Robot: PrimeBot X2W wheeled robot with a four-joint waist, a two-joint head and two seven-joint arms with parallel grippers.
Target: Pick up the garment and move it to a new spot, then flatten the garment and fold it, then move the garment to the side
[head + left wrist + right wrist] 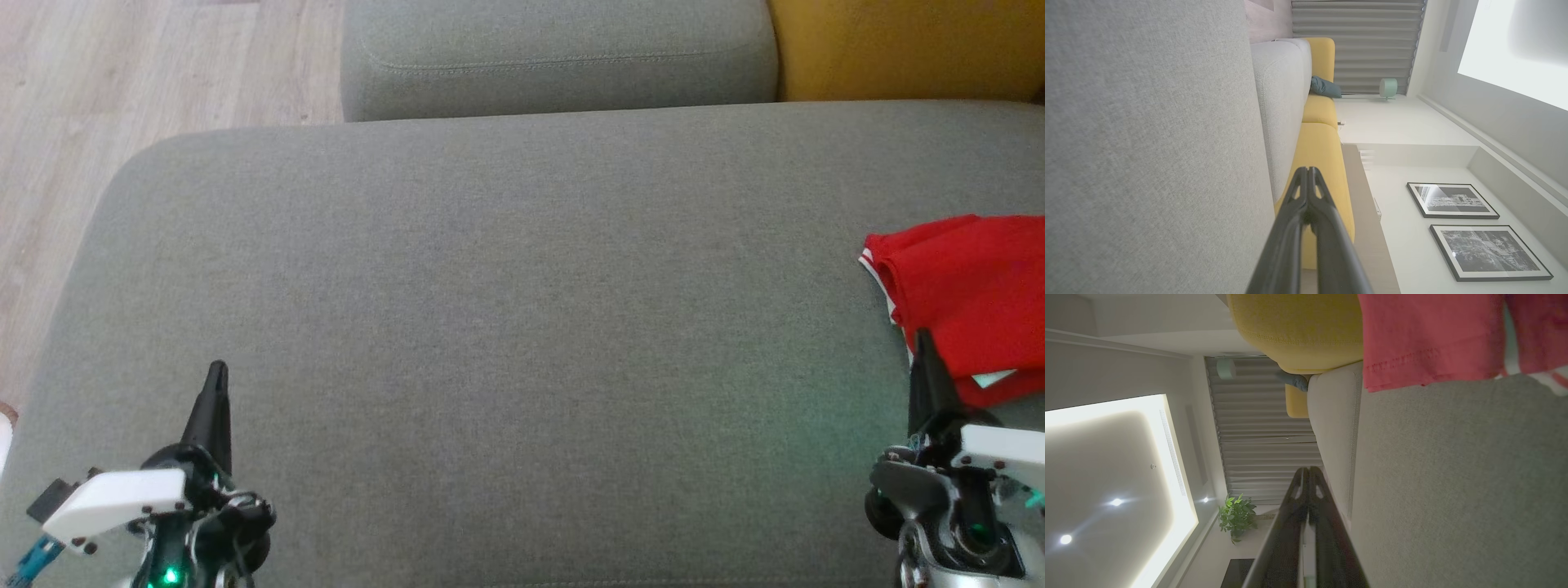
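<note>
Head view shows a wide grey sofa seat (490,327) with the red garment (971,294) lying at its far right edge, partly cut off by the frame. It looks folded into a compact, fairly flat stack, with a white trim along its left border. The right gripper (924,347) sits low at the right, its tip just at the garment's near edge; whether it touches the cloth cannot be told. The left gripper (216,380) rests at the lower left, well apart from the garment, over bare seat.

In the wrist views each pair of fingers meets at the tip: the left gripper (1308,173) is closed on nothing, and the right gripper (1308,473) is likewise closed and empty, with the garment (1429,335) lying on the seat beyond it.

Judging by how things lie, the garment is folded and already set to one side, so the task appears to be at its last step or just finished. If the placement counts as final, the next move calls only for drawing the right arm clear without snagging the hem. If it needs to go further aside, the right gripper must part its fingers and pinch the near edge through all layers, so the fold holds.
</note>
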